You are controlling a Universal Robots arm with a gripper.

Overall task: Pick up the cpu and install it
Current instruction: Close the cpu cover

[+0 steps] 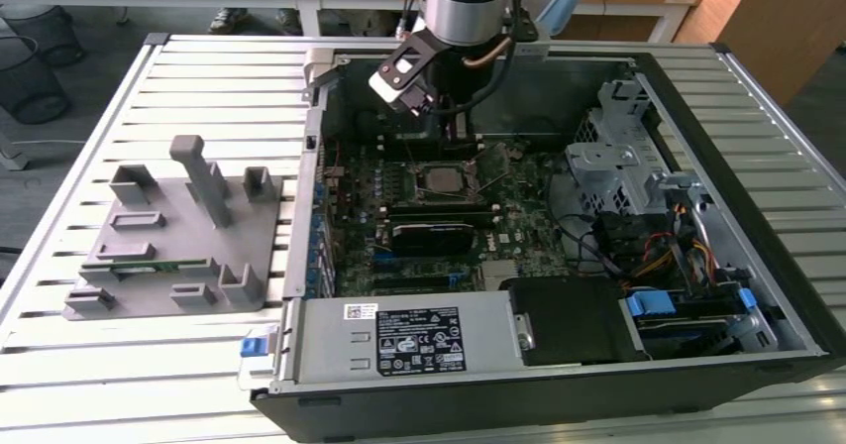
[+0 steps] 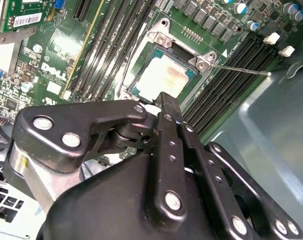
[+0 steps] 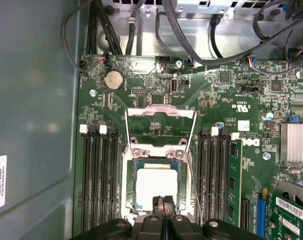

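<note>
Black link bars of the hand (image 3: 164,201) lie foremost in both wrist views, its two fingers closed together on nothing, tips just over the edge of the cpu (image 3: 156,182); whether they touch it cannot be determined. The cpu lies flat in the socket (image 3: 154,151) at the middle of the motherboard (image 3: 141,85), between two banks of memory slots (image 3: 99,180), with the load plate (image 3: 160,117) swung open. In the exterior view the arm (image 1: 466,3) reaches into the open computer case (image 1: 760,137), which stands on the bench (image 1: 79,365) toward the exterior view's right edge, beside a grey fixture (image 1: 158,246).
</note>
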